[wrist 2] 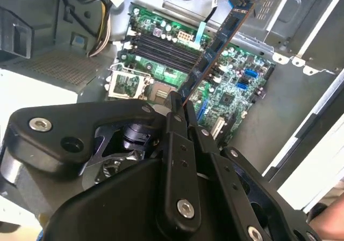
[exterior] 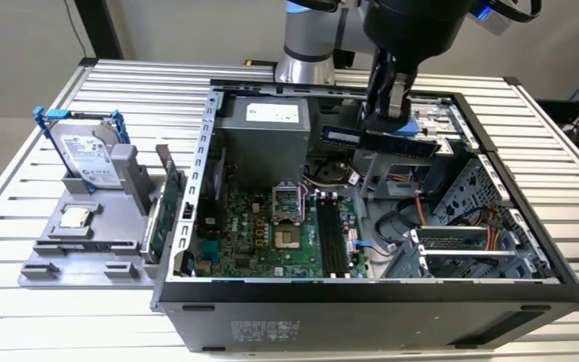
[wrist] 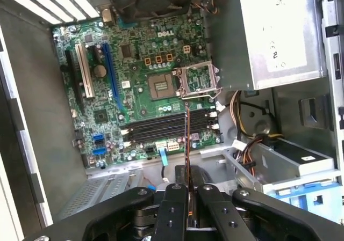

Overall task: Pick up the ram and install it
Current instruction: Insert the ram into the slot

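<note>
My gripper (exterior: 388, 113) is shut on the ram (exterior: 378, 140), a long dark blue board stick held level above the open computer case (exterior: 370, 290), over its far right part in the exterior view. In the second wrist view the ram (wrist 2: 217, 42) runs out from the gripper (wrist 2: 180, 106) over the green motherboard (wrist 2: 236, 90). Seen edge-on in the first wrist view, the ram (wrist: 187, 144) rises from the gripper (wrist: 188, 190) and crosses the black memory slots (wrist: 161, 125). The memory slots (exterior: 332, 235) lie beside the processor socket (exterior: 286, 202), lower and nearer than the ram.
A grey holder (exterior: 78, 260) on the exterior view's left carries a silver hard drive (exterior: 87, 154), a green card (exterior: 169, 202) and a small chip (exterior: 73, 219). Inside the case stand the power supply (exterior: 264, 124), cables (exterior: 410, 219) and a drive cage (exterior: 470, 245).
</note>
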